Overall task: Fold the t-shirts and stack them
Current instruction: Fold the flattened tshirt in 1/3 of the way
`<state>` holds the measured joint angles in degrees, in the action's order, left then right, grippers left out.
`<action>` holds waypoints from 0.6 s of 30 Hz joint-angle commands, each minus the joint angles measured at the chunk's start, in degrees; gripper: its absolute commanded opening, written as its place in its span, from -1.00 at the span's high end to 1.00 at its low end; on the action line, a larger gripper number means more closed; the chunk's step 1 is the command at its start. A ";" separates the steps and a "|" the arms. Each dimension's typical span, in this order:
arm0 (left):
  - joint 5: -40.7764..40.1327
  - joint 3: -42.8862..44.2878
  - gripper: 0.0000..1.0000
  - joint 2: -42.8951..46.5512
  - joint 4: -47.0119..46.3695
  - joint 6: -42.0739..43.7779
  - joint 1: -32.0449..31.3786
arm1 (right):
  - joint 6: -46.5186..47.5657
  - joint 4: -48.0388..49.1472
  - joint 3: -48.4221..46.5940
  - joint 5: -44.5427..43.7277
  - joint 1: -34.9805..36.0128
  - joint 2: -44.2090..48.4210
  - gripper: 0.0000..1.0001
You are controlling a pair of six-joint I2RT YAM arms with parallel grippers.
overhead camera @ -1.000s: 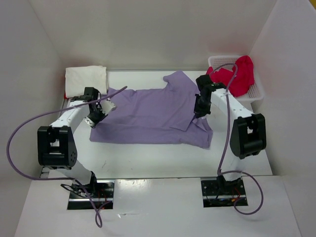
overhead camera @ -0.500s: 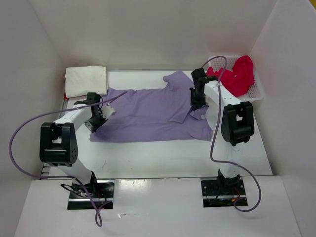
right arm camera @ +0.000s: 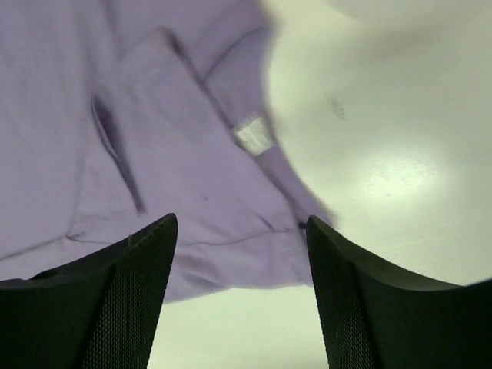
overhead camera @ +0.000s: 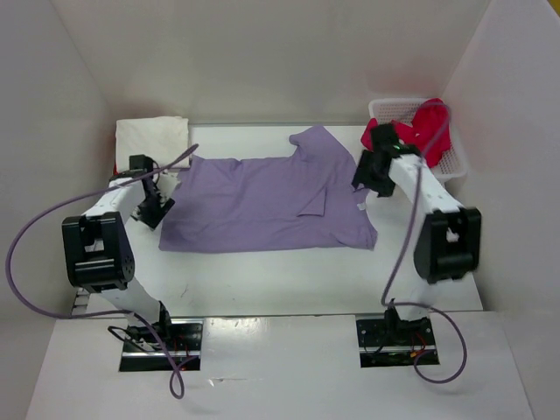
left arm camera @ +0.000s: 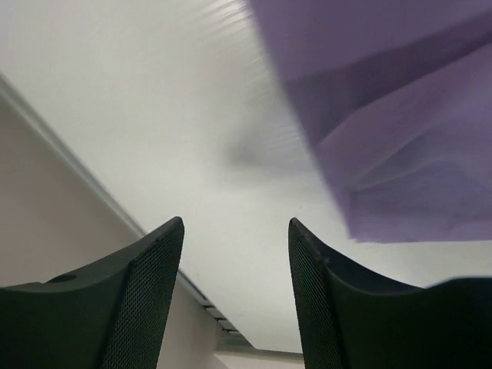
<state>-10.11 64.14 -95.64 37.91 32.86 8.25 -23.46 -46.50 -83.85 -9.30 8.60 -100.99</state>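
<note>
- The lavender t-shirt [overhead camera: 254, 206] is laid out nearly flat across the middle of the white counter [overhead camera: 262, 280], its long side running left to right
- One sleeve is seen pointing toward the far right, and a small flap is folded over onto the body near the right edge
- In the right wrist view the cloth [right arm camera: 154, 138] is shown softly creased, with a small white tag [right arm camera: 252, 134] near its edge
- An off-white t-shirt [overhead camera: 153, 140] is lying folded into a rectangle in the far left corner, with a sliver of red cloth [overhead camera: 115, 166] showing at its near left edge
- A pinkish red t-shirt [overhead camera: 424, 131] is heaped in the white mesh basket [overhead camera: 455, 164] at the far right and drapes over its rim
- The left gripper [left arm camera: 234, 231] is held with its jaws apart and nothing between them, over bare counter just beside the shirt's left edge [left arm camera: 400, 115]
- The right gripper [right arm camera: 242, 223] is likewise spread and empty, above the shirt's right edge
</note>
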 commanded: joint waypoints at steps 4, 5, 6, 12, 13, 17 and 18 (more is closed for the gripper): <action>3.32 0.30 -0.29 6.50 4.97 2.47 4.05 | -14.56 8.61 27.20 12.72 -8.25 23.89 -0.46; 5.43 -0.41 -0.29 6.51 5.85 2.47 4.05 | -16.16 10.88 29.69 13.60 -8.25 26.52 -0.41; 7.45 -1.03 -0.29 7.04 7.25 2.47 4.05 | -17.65 12.38 31.98 15.00 -8.25 27.59 -0.37; 16.08 -3.67 -0.29 4.76 7.26 0.37 4.05 | -22.68 15.91 40.08 14.75 -11.85 28.92 -0.17; 17.30 -3.67 -0.29 4.76 7.26 -0.25 4.05 | -22.68 15.91 40.08 13.62 -12.55 28.92 -0.17; 17.84 -3.67 -0.32 1.16 5.34 -1.48 4.05 | -23.29 17.49 41.57 11.24 -13.08 29.53 -0.23; 17.84 -3.67 -0.32 -0.50 5.33 -1.48 4.05 | -23.82 18.11 42.10 11.23 -13.69 29.01 -0.23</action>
<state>4.32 60.75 -93.14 43.86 32.91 12.29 -44.99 -33.65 -43.27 3.68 -4.19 -72.75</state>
